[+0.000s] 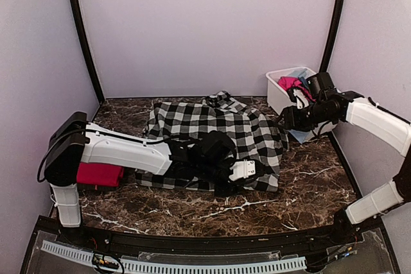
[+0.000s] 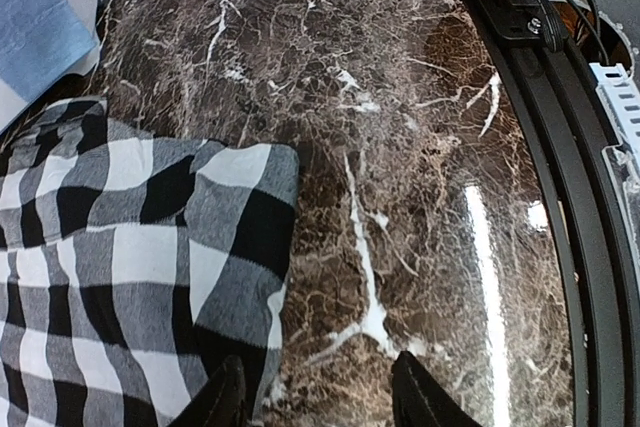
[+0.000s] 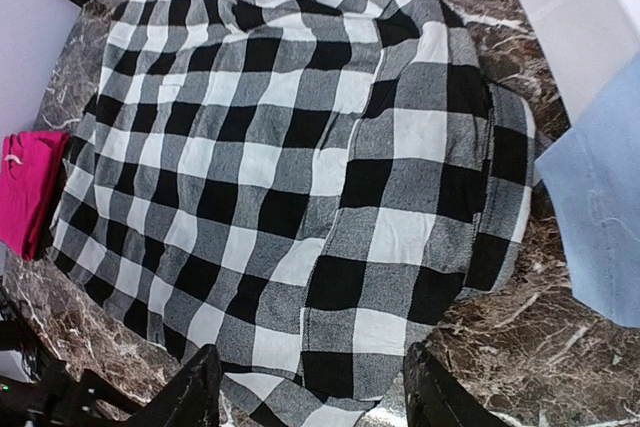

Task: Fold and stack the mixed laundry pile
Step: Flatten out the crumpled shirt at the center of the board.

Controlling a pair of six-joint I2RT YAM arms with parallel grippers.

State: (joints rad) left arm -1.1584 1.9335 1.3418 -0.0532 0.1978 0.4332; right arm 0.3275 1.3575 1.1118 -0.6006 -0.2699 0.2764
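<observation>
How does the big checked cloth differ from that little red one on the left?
The checked cloth has black-and-white squares; the red one is plain. The checked cloth lies spread wide across the middle of the table; the red one is a small compact bundle near the left edge. Both are soft fabric resting on the table, outside the white tub.

Left arm (image 1: 122, 151) is stretched out low and sideways toward the middle, its left gripper (image 2: 320, 402) pointing down with fingers parted, while the right arm (image 1: 379, 123) bends at the elbow and reaches back and leftward, right gripper (image 3: 315, 399) fingers spread apart too.
</observation>
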